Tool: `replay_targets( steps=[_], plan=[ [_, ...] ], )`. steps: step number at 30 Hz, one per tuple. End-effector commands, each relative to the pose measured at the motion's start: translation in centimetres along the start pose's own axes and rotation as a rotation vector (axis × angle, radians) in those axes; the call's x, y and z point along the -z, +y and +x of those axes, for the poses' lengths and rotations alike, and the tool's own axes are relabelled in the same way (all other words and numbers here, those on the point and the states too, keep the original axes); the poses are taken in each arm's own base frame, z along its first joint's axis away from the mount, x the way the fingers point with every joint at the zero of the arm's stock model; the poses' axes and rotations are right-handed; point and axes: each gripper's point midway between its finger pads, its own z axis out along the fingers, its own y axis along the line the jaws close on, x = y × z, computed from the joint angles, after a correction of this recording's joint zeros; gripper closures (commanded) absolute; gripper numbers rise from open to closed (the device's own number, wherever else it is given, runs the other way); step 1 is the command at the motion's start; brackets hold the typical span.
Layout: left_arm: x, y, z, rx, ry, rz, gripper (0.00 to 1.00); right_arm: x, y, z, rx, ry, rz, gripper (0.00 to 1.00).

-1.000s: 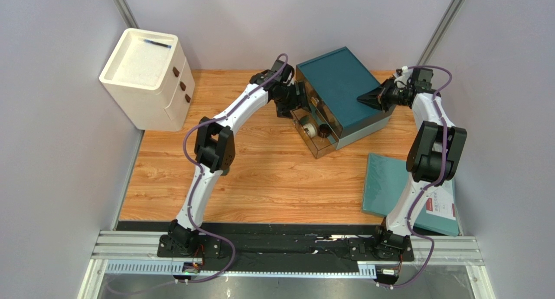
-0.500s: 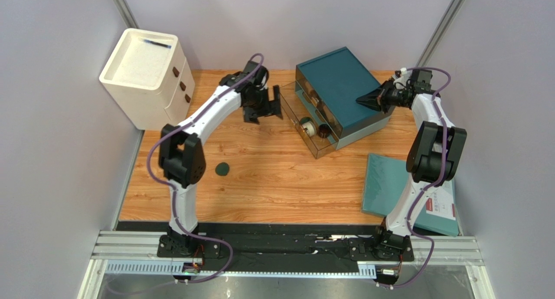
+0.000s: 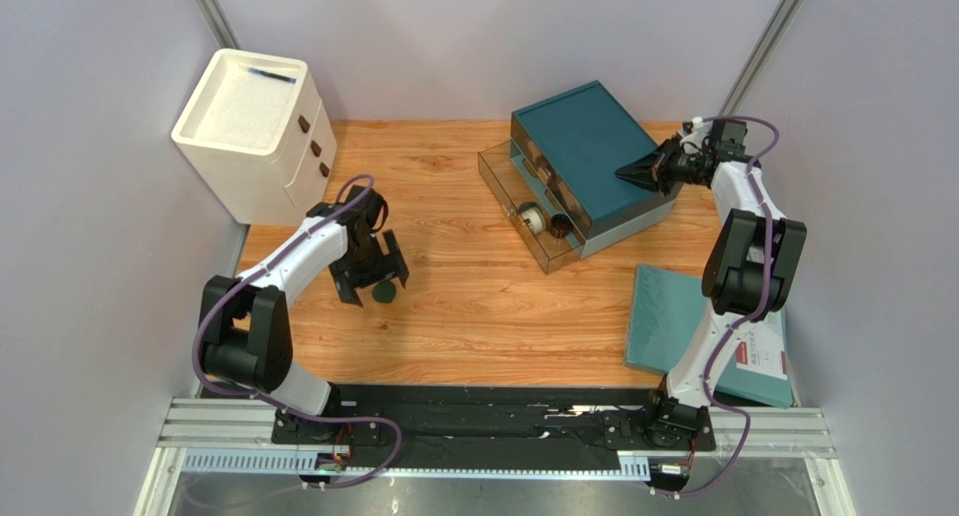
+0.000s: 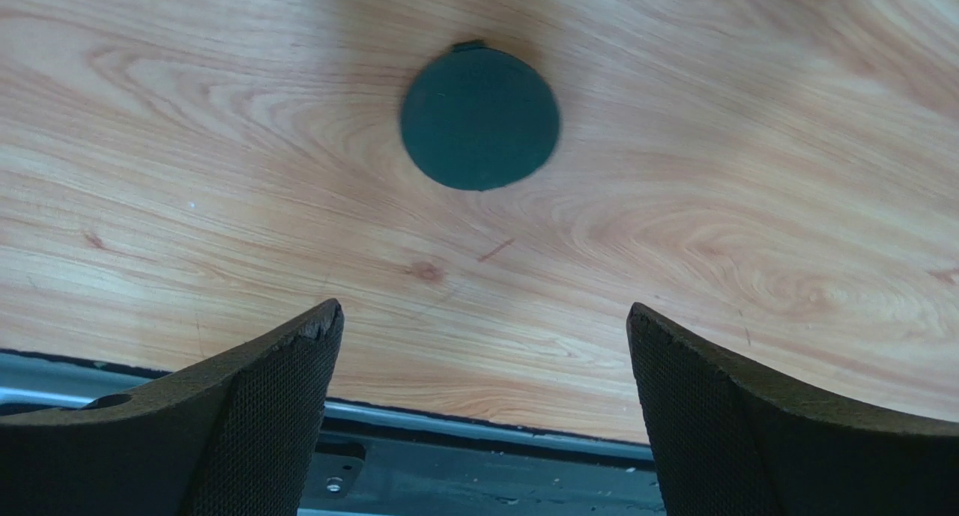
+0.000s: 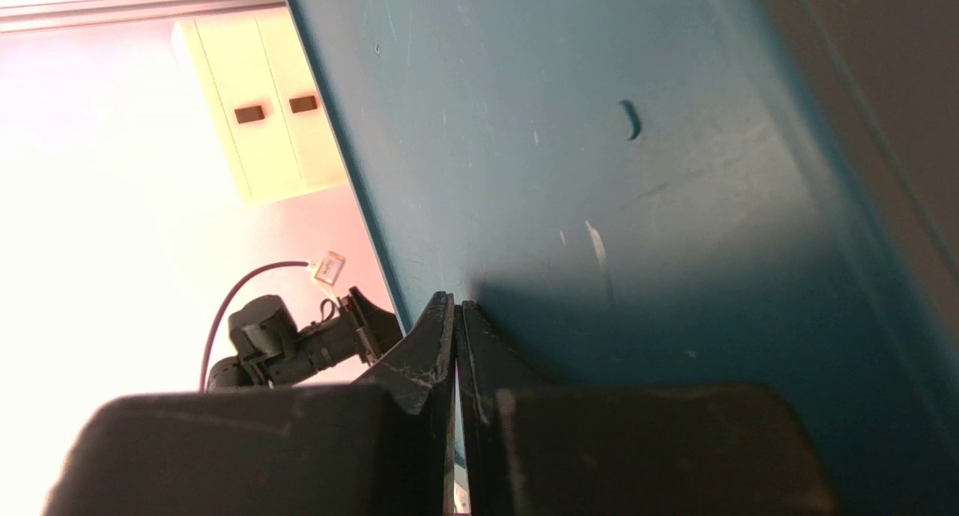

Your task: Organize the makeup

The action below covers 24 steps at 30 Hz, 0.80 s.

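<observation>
A dark green round disc (image 3: 385, 293) lies flat on the wooden table at the left; it also shows in the left wrist view (image 4: 481, 117). My left gripper (image 3: 374, 284) is open and empty, just above the disc, with the jaws wide apart (image 4: 482, 312). The teal drawer box (image 3: 585, 157) has its lower clear drawer pulled out; a round jar with a pale top (image 3: 529, 215) and a dark round jar (image 3: 557, 227) lie in it. My right gripper (image 3: 623, 175) is shut and empty, its tips (image 5: 456, 305) against the top of the box (image 5: 630, 202). The other makeup is out of view.
The white drawer cabinet (image 3: 253, 129) stands at the back left, and shows in the right wrist view (image 5: 270, 112). A teal flat pad (image 3: 675, 319) lies at the front right by the right arm. The table's metal front rail (image 4: 473, 471) is some way from my left fingers.
My left arm has swung from the open drawer of the teal box to the front left, over the green disc. The right arm has not moved.
</observation>
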Motion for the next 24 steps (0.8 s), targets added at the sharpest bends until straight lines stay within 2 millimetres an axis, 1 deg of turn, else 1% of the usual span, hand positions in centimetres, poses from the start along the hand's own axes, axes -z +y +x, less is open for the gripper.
replay_targets(
  steps=[1,7,8,10,11,12,14,18,19,20,21,23,24],
  plan=[
    [-1.4,0.8,-0.8,0.101,-0.016,-0.019,0.01,-2.4,-12.2,5.2,-0.184,0.123,0.376,0.96],
    [-3.0,0.5,-2.4,0.103,0.000,-0.049,0.03,-2.5,-12.3,5.7,-0.185,0.133,0.379,0.96],
    [-2.9,0.2,-3.0,0.101,-0.007,-0.044,0.03,-2.6,-12.4,5.8,-0.185,0.135,0.379,0.96],
    [-3.7,0.1,-3.4,0.088,0.009,-0.057,0.06,-2.6,-12.5,6.0,-0.186,0.137,0.384,0.96],
    [-3.7,-0.1,-4.0,0.086,-0.002,-0.054,0.07,-2.5,-12.7,6.1,-0.189,0.139,0.387,0.96],
    [-4.3,-0.1,-4.0,0.084,0.016,-0.068,0.09,-2.5,-12.7,6.2,-0.189,0.139,0.389,0.96],
    [-4.6,-0.3,-4.3,0.092,0.025,-0.065,0.12,-2.5,-12.7,6.3,-0.187,0.141,0.390,0.96],
    [-6.0,-0.3,-4.2,0.103,0.063,-0.062,0.20,-2.4,-12.9,6.5,-0.186,0.144,0.395,0.96],
    [-6.3,-0.3,-4.1,0.097,0.070,-0.060,0.36,-2.4,-12.9,6.4,-0.185,0.142,0.394,0.96],
    [-6.4,-0.3,-3.9,0.094,0.080,-0.067,0.39,-2.4,-12.9,6.4,-0.186,0.142,0.396,0.96],
    [-6.6,-0.2,-3.9,0.088,0.089,-0.073,0.40,-2.4,-12.9,6.4,-0.187,0.142,0.395,0.96],
    [-6.5,-0.3,-3.9,0.080,0.087,-0.069,0.52,-2.5,-13.0,6.4,-0.189,0.144,0.396,0.96],
    [-6.4,-0.6,-3.8,0.077,0.099,-0.052,0.69,-2.5,-12.9,6.4,-0.189,0.143,0.395,0.96]
  ],
)
